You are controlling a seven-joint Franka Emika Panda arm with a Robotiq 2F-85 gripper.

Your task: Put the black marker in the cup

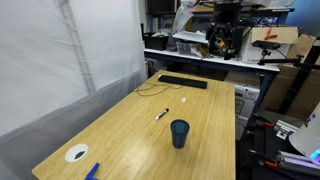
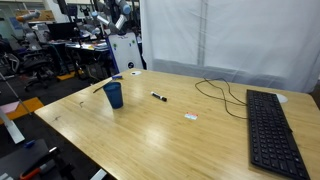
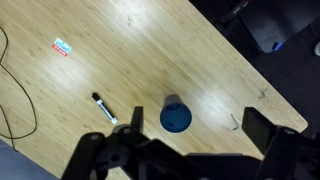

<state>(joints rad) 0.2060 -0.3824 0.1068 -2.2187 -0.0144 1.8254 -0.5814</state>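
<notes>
From where I stand, the pincer (image 3: 190, 142) hangs high over the wooden counter (image 1: 130, 140), its dark fingers (image 3: 262, 135) spread wide with nothing between them. Seen from the wrist view, the dark blue cup (image 3: 176, 117) stands upright almost directly beneath it, open mouth up. The black marker (image 3: 104, 108) lies flat on the counter near the cup but not touching it. In an exterior view it lies between the cup and the long black keyboard (image 1: 182, 82) at the far end. A thin cable (image 2: 215, 92) loops near the keyboard, and a white disc (image 1: 77, 154) rests by a blue object (image 1: 92, 171) at the near corner.
</notes>
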